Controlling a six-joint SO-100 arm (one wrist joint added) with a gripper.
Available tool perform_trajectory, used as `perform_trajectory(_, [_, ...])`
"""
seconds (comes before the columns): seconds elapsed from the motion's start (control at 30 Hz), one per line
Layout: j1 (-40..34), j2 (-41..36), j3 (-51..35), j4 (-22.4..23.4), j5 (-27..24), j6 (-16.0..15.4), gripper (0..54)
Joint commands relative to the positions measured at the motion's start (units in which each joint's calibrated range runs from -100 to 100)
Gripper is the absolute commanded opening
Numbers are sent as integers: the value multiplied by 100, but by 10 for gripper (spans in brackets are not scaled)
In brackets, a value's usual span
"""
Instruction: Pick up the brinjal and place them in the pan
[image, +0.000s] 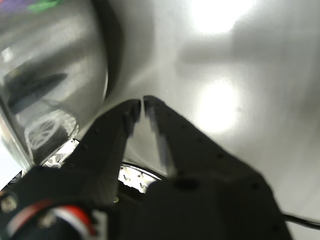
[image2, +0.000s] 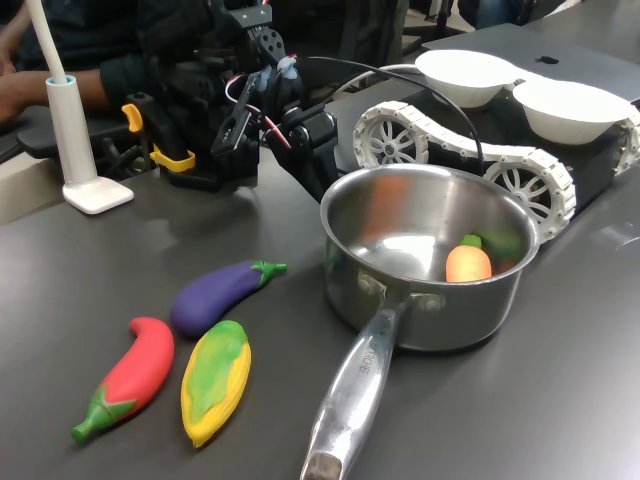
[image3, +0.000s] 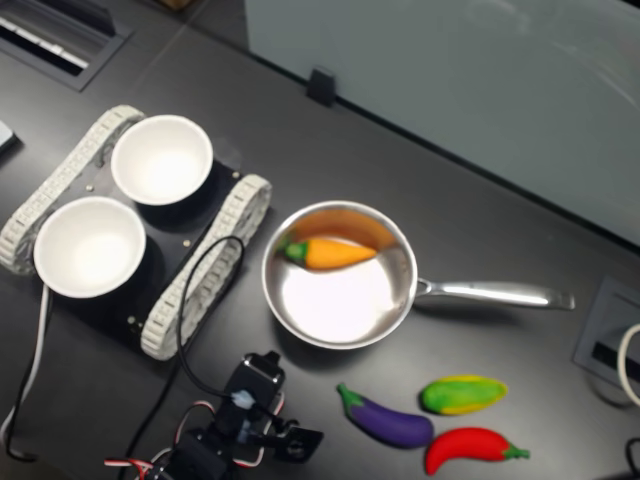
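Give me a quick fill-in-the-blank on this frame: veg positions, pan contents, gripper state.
1. The toy lying inside the pan is an orange ____.
2. The brinjal lies on the ____, outside the pan.
3. In the wrist view the gripper holds ____.
4. The two white bowls sit on a ____ vehicle.

Missing words: carrot; table; nothing; tracked

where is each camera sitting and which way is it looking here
Wrist view: rides on the arm, looking along the nearly closed gripper at the table, with the pan wall beside it.
First exterior view: raised above the table, angled down across the brinjal and pan toward the arm behind them.
Second exterior view: overhead, looking down on the pan, brinjal and the arm at the picture's lower edge.
Both exterior views share the pan, brinjal, carrot toy and two white bowls.
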Motion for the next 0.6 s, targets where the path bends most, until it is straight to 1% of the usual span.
perform_trajectory(0.0, [-264, -66, -183, -83, 156, 48, 9])
perform_trajectory(0.57, [-229, -66, -201, -57, 147, 48, 2])
